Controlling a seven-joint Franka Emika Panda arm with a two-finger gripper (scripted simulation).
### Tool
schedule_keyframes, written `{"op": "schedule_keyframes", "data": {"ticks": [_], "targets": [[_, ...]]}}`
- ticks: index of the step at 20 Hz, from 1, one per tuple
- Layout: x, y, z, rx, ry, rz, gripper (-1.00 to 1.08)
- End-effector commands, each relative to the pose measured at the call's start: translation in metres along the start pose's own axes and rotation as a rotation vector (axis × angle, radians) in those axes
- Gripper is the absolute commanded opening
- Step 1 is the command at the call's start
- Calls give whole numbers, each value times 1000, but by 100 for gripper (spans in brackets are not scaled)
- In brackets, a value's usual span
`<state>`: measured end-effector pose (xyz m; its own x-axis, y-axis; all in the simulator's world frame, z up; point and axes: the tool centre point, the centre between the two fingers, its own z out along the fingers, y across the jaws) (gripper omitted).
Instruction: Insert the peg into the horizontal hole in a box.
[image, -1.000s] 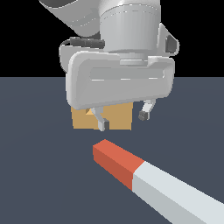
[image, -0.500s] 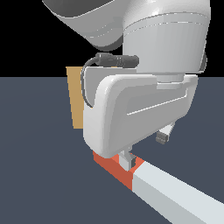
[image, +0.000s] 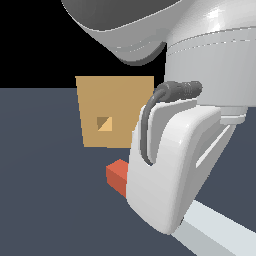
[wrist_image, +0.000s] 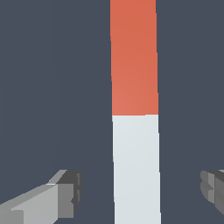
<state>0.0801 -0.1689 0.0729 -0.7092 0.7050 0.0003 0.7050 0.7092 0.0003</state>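
Peg (wrist_image: 134, 131): lies flat on the dark counter (wrist_image: 52, 87), red end toward the box (image: 117, 107), grey-white length running under my hand. Pincer (wrist_image: 140, 192): mine, fingers (wrist_image: 65, 194) spread apart, one on each side of the pale section, neither touching it. Box: tan, upright beyond the red tip, apart from it. Hole (image: 104, 123): small square opening in the box face, empty.
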Motion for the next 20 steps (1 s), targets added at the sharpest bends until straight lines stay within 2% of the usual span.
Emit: {"op": "schedule_keyframes", "data": {"ticks": [1,10,20], "targets": [[-4,1,2,0,0,-14,100],[-6,1,6,0,0,-20,100],[-5,1,49,0,0,-22,100]]}}
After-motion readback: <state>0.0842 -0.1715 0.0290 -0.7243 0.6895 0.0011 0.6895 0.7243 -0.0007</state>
